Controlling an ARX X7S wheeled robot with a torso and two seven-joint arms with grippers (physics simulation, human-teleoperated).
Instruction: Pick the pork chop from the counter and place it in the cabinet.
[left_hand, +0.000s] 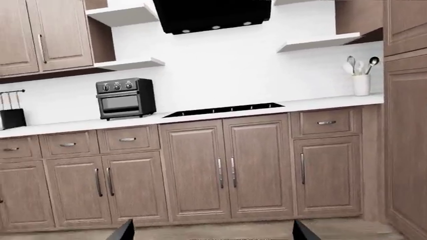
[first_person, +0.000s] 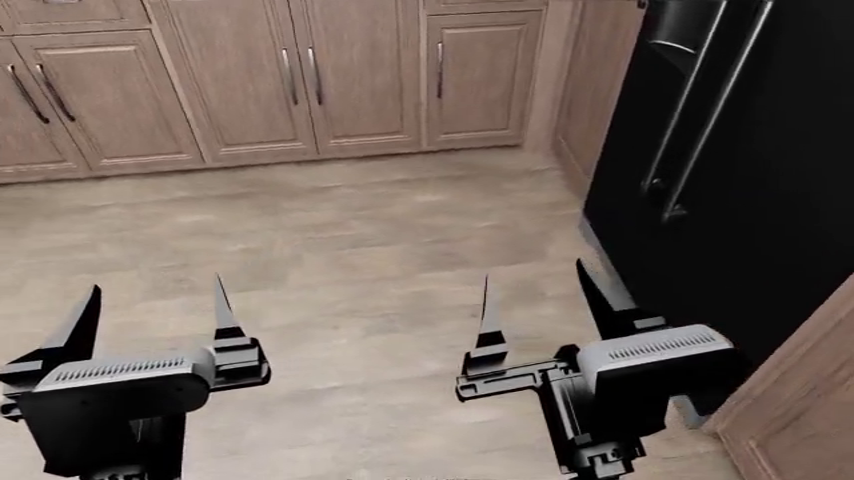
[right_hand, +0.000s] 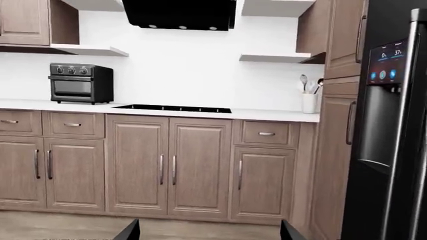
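Note:
The pork chop is out of view in every frame. The cabinet with the dark shelved interior is out of view too. A white counter (left_hand: 220, 114) runs along the far wall over light wood doors, and it also shows in the right wrist view (right_hand: 267, 115). My left gripper (first_person: 154, 310) is open and empty above the wooden floor. My right gripper (first_person: 534, 300) is open and empty, close to the black fridge. In each wrist view only the two dark fingertips (left_hand: 123, 231) (right_hand: 128, 231) show, wide apart.
A black fridge (first_person: 747, 170) stands close on the right, also in the right wrist view (right_hand: 393, 130). On the counter are a black toaster oven (left_hand: 125, 97), a cooktop (left_hand: 223, 109), a utensil holder (left_hand: 361, 80) and a knife block (left_hand: 12, 114). A wood panel edge (first_person: 794, 400) stands at lower right.

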